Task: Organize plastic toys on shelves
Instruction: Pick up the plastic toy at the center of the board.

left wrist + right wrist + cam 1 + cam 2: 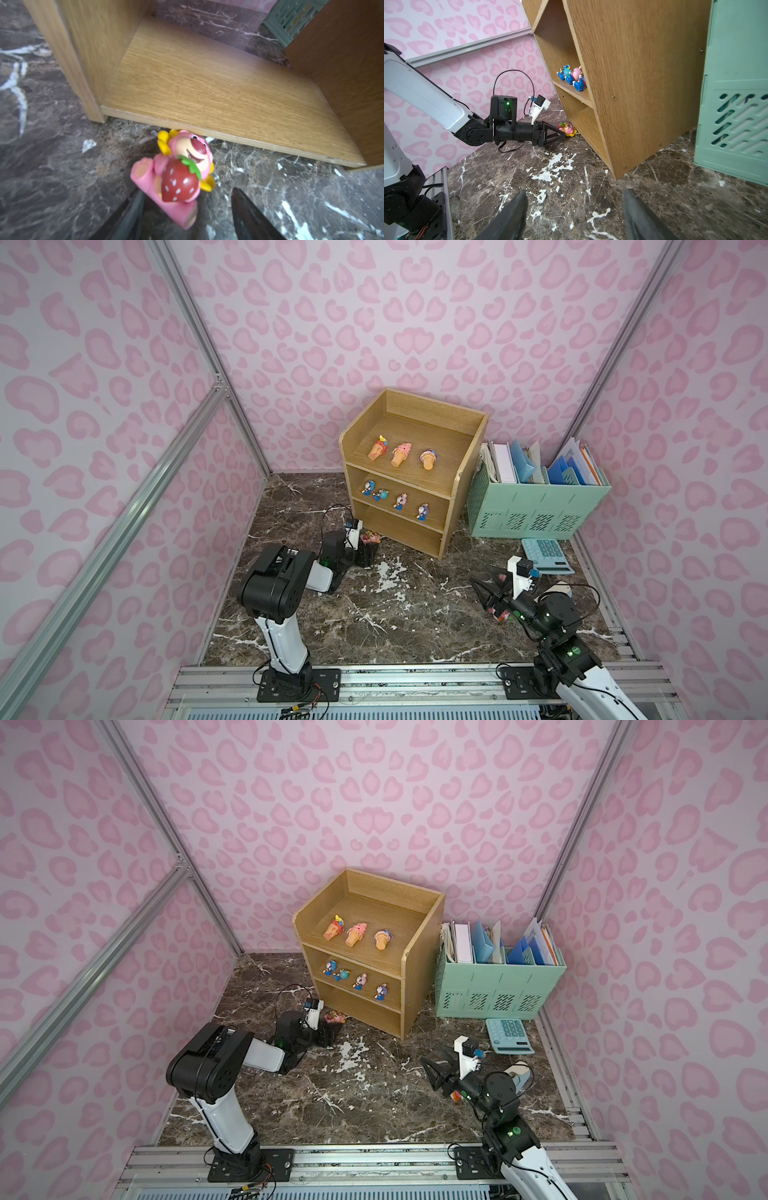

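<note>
The oak shelves (453, 472) stand at the back of the marble table. Three orange cone toys (401, 454) lie on the top tier, and several small blue-white toys (401, 501) stand on the middle tier. The bottom tier (207, 83) is bare. A pink bear toy hugging a strawberry (176, 172) (370, 537) lies on the table just in front of the bottom tier's edge. My left gripper (187, 191) (368, 551) is open right in front of the toy, its fingers either side of the toy's feet. My right gripper (574, 193) (478, 593) hovers open over bare table, with nothing in it.
A mint green file organizer (536, 506) full of papers stands right of the shelves, with a mint calculator (546, 556) in front of it. Small pink and red bits (500, 616) show under my right arm. Pink patterned walls close in three sides.
</note>
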### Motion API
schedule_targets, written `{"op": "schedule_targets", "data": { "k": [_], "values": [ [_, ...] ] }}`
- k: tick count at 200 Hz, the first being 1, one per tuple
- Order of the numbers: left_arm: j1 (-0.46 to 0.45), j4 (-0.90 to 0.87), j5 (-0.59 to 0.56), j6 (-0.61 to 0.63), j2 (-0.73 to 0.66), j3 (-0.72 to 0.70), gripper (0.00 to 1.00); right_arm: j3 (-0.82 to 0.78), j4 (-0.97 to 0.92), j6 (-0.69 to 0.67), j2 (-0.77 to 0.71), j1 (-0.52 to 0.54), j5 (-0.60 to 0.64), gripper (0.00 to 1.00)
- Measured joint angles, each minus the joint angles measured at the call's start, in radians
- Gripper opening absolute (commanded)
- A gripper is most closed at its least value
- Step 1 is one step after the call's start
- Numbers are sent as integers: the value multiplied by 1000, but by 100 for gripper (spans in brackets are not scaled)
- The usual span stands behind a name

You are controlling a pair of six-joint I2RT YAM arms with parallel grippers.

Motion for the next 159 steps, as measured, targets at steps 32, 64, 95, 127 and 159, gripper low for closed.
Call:
{"op": "schedule_targets", "data": {
  "k": [32,64,95,127,159],
  "values": [
    [4,235,-5,-9,85,-55,60,8,-6,0,2,-10,-6,74],
    [9,346,-5,-16,124,-74,55,8,-6,0,12,-14,-8,74],
    [9,351,17,-23,122,-73,55,8,-5,0,23,-15,-16,74],
    [9,348,61,-22,122,-53,53,8,-5,0,25,-16,-16,74],
    [9,359,122,-23,121,-65,54,8,-3,1,25,-16,-18,74]
  ]
}}
